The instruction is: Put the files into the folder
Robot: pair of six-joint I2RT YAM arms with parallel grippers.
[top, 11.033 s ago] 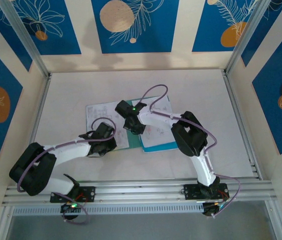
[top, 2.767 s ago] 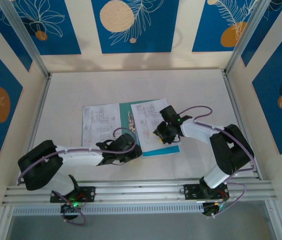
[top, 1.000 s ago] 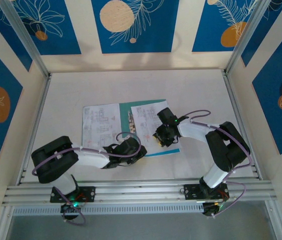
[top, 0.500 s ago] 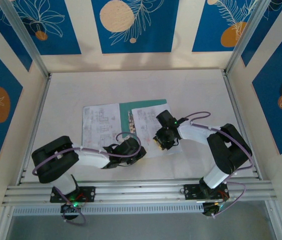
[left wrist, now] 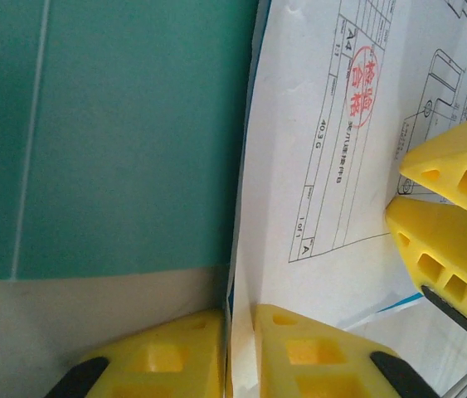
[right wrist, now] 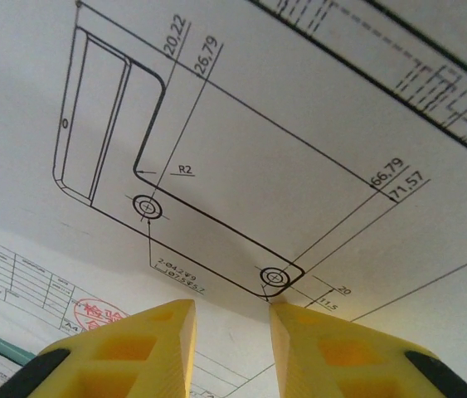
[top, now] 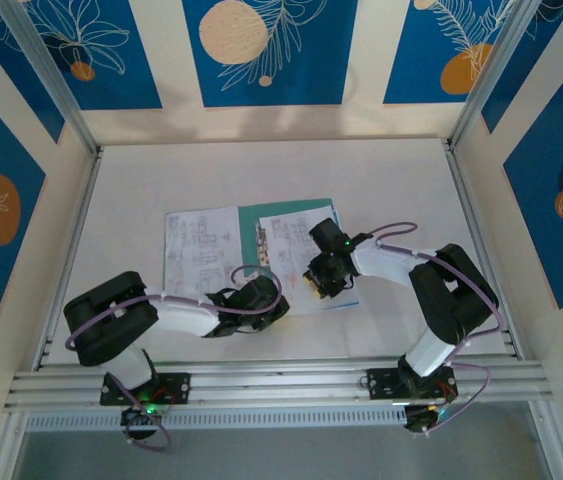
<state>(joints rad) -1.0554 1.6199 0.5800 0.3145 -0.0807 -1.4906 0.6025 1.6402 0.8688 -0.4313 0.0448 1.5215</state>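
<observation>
The teal folder lies flat mid-table, with white printed files spread over it. My left gripper is at the files' near-left corner. Its yellow fingers are closing on the raised paper edge, beside bare teal folder. A blue sheet's edge peeks from under the white ones. My right gripper rests on the files, jaws apart, both tips pressed on a drawing with nothing between them. Its fingers reach in at the right of the left wrist view.
Another printed sheet lies just left of the folder. The pale table is ringed by aluminium rails and patterned blue walls. Both arms' elbows sit low near the front rail.
The files slid slightly left over the folder along with my right gripper. My left gripper's fingers narrowed onto the paper edge.
</observation>
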